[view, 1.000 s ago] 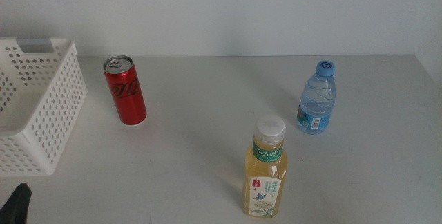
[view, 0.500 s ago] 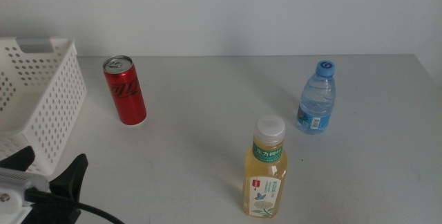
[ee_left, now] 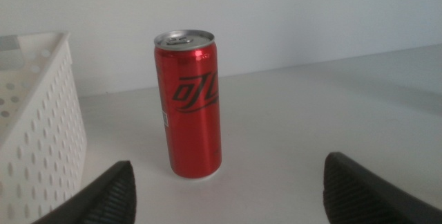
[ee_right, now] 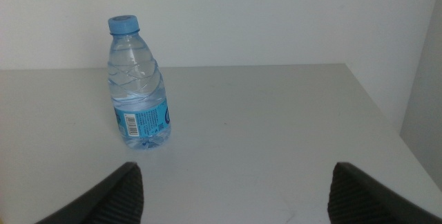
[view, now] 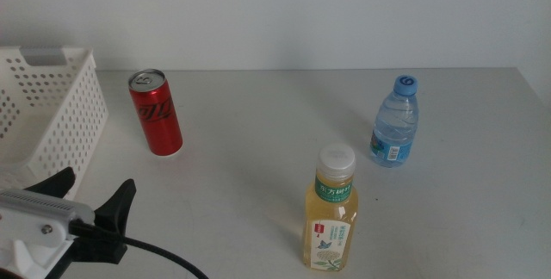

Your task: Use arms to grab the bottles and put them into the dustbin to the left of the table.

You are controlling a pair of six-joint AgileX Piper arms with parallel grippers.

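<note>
Matte forked fingers point(ee_left: 221, 189), glossy cylindrical can point(ee_left: 189, 103)

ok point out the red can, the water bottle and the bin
red can point(ee_left: 196, 106): left wrist view, on the printed side.
water bottle point(ee_right: 140, 89): right wrist view, on the clear body above the label.
bin point(view: 73, 133): middle view, on the perforated side wall.

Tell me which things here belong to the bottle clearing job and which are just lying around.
Job: red can, tea bottle, water bottle, white dustbin, left gripper open near the can, right gripper open facing the water bottle.
Lying about: nothing visible.
</note>
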